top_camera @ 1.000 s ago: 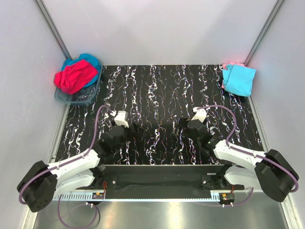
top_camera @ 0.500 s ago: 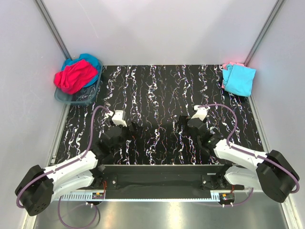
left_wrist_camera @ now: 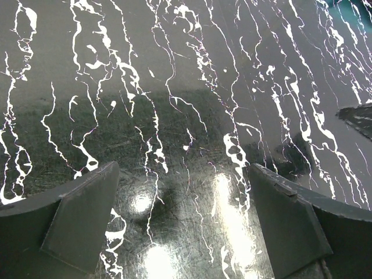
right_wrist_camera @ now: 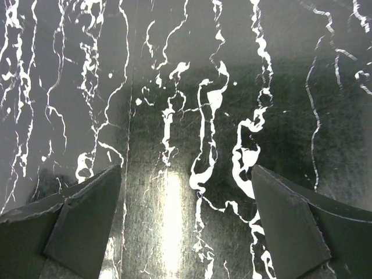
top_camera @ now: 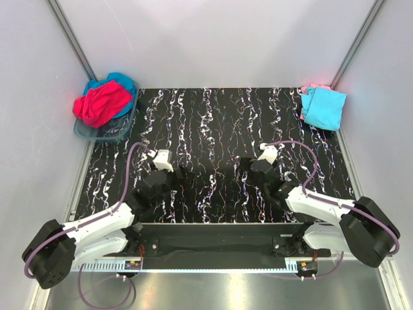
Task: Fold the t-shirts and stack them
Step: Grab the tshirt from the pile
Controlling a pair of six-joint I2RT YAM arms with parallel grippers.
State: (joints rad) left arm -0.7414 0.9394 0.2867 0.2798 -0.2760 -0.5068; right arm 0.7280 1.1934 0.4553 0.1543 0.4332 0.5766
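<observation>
A: Underneath everything?
B: Black mat point(top_camera: 213, 123), streaked with white veins running near to far. Glossy too, with bright glare point(left_wrist_camera: 141, 203) showing in both close views.
A: Standing on it?
B: Clear bluish tub point(top_camera: 106, 135) at the far left corner, lying across the mat's left edge, close by the left wall. See-through sides, low rim.
A: And around?
B: Pale grey walls point(top_camera: 213, 39) on the left, far and right sides. Slanting metal posts point(top_camera: 68, 32) where those meet, one at each far corner. Narrow grey ledges beside the mat, left and right.
A: Nearest edge?
B: Brushed metal strip point(top_camera: 213, 290) across the whole width, dull and faintly reflective.
</observation>
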